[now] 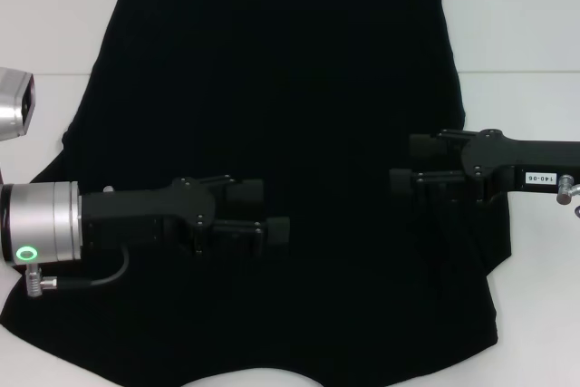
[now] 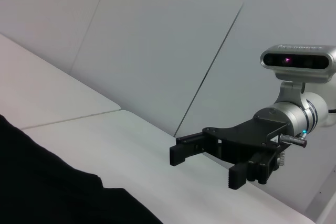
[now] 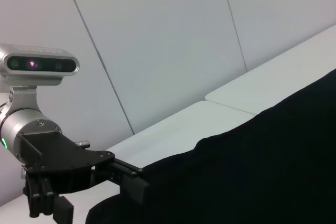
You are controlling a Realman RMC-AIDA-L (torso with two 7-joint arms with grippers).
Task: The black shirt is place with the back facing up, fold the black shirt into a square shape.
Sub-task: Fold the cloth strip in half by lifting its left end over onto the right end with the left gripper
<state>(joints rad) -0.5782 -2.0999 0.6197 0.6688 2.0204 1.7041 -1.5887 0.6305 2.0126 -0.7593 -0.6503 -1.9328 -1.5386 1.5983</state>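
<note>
The black shirt (image 1: 281, 88) lies spread flat on the white table (image 1: 526, 24), covering most of the head view. My left gripper (image 1: 265, 211) reaches in from the left over the shirt's lower middle, open, with nothing between its fingers. My right gripper (image 1: 410, 162) comes in from the right over the shirt's right side, also open and empty. The left wrist view shows the right gripper (image 2: 207, 166) open above the table, with the shirt (image 2: 47, 198) in the corner. The right wrist view shows the left gripper (image 3: 100, 200) open beside the shirt (image 3: 252, 171).
Bare white table (image 1: 45, 24) shows on both sides of the shirt. A silver camera housing (image 1: 14, 101) sticks in at the left edge. Grey wall panels (image 2: 157, 35) stand behind the table.
</note>
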